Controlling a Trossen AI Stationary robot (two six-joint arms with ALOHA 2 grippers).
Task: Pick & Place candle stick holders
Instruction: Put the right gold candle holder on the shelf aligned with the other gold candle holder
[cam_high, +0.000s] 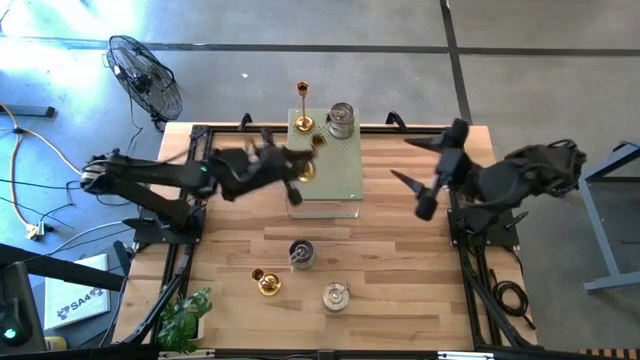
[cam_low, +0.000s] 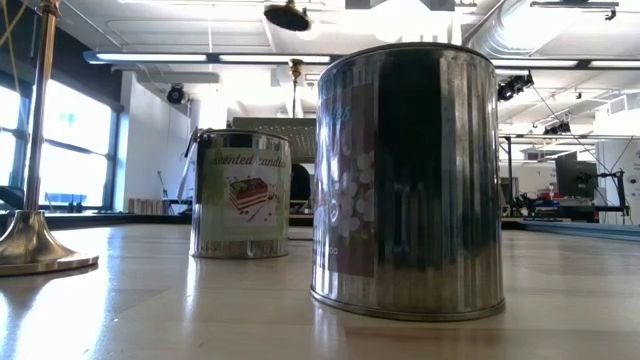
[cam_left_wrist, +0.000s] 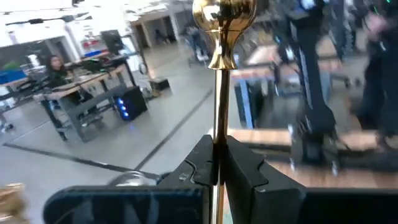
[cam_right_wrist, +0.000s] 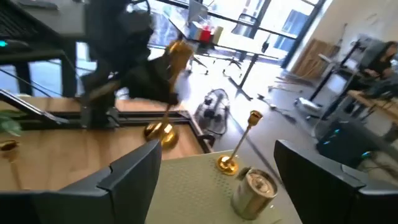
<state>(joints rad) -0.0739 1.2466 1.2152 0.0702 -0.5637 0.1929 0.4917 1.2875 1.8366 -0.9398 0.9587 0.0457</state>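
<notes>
Gold, thin-stemmed candle stick holder (cam_left_wrist: 217, 93) is sitting clamped in the left hand (cam_left_wrist: 217, 165) above the pale green perforated box (cam_high: 345, 185). Right hand (cam_high: 432, 172) is hanging spread apart, empty. On the wooden worktop (cam_low: 150, 310), a silver tin's (cam_low: 240, 195) label is reading "Scented Candle".

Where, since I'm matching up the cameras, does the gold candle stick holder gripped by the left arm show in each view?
High view: gold holder at upper centre, over the pale green box.
Low view: cannot be made out.
Left wrist view: centre, its stem clamped in the left end effector.
Right wrist view: left of centre, its base beyond the box.
Shared landmark: the box, in the high and right wrist views.
</notes>
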